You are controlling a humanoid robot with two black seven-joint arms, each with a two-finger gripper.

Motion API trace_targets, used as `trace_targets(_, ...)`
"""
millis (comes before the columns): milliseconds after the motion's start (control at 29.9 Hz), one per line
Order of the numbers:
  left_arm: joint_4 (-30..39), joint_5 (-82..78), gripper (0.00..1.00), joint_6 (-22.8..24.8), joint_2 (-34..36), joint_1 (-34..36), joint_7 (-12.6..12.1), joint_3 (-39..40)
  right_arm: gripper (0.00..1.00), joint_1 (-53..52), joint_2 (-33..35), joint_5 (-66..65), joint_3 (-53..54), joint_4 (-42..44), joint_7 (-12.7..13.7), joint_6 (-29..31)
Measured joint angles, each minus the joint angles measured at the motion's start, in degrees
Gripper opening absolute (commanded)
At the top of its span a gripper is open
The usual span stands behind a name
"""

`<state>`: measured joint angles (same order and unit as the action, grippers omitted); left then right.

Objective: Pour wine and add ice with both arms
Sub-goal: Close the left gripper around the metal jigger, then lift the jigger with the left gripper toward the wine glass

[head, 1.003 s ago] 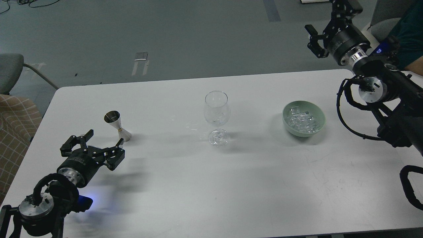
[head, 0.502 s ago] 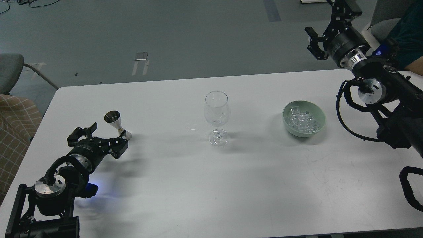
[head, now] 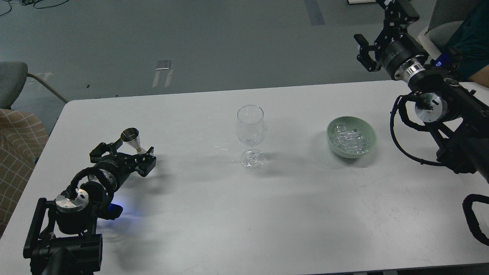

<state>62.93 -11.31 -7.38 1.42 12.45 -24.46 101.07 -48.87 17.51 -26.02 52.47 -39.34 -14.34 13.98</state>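
Note:
A clear, empty wine glass stands upright mid-table. A steel double-cone jigger stands at the left. My left gripper is open, its fingers spread on either side of the jigger's lower half, low over the table. A pale green bowl at the right holds several clear ice cubes. My right gripper is open and empty, held high beyond the table's far right corner, well away from the bowl.
The white table has a rounded far-left corner and a near edge at the bottom. A grey chair and checked fabric sit off the left edge. A person in teal is at the far right.
My left gripper has moved forward and right until its open fingers flank the jigger. The right gripper has shifted slightly down and stays open. Glass, bowl and jigger have not moved.

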Motion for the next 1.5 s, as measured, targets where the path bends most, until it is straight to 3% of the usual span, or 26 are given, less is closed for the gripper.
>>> trace_targets(33,-0.5,0.0,0.87,0.0,-0.1,0.3,0.1,0.0,1.00,0.0,0.0,0.0,0.0,0.0,0.0,0.0)
trace_targets(100,-1.7,-0.1,0.75,0.0,-0.1,1.0,0.4,-0.1,1.00,0.0,0.0,0.0,0.0,0.0,0.0,0.0)
trace_targets(334,-5.0,-1.0,0.66,0.0,-0.4,2.8,2.7,-0.2,1.00,0.7,-0.1,0.0,0.0,0.1,0.0,0.0)
trace_targets(535,-7.1,-1.1,0.46,0.0,-0.4,3.7,4.1,-0.2,1.00,1.3,0.0,0.0,0.0,0.1,0.0,0.0)
trace_targets(669,-7.9,-1.1,0.38,0.2,-0.3,4.2,5.6,-0.1,1.00,1.5,0.0,0.0,0.0,0.1,0.0,0.0)
trace_targets(869,-8.0,-1.1,0.29,0.5,-0.5,4.6,5.8,0.0,1.00,1.6,-0.1,0.0,0.0,0.1,0.0,-0.1)
trace_targets(1036,-8.0,-1.1,0.03,0.6,-0.8,4.7,5.7,-0.1,1.00,1.6,-0.1,0.0,0.0,0.1,0.0,-0.1)
trace_targets(1505,-7.7,-0.1,0.00,0.6,-1.4,5.6,5.5,0.7,1.00,1.6,0.0,0.0,0.0,0.0,0.0,-0.3)
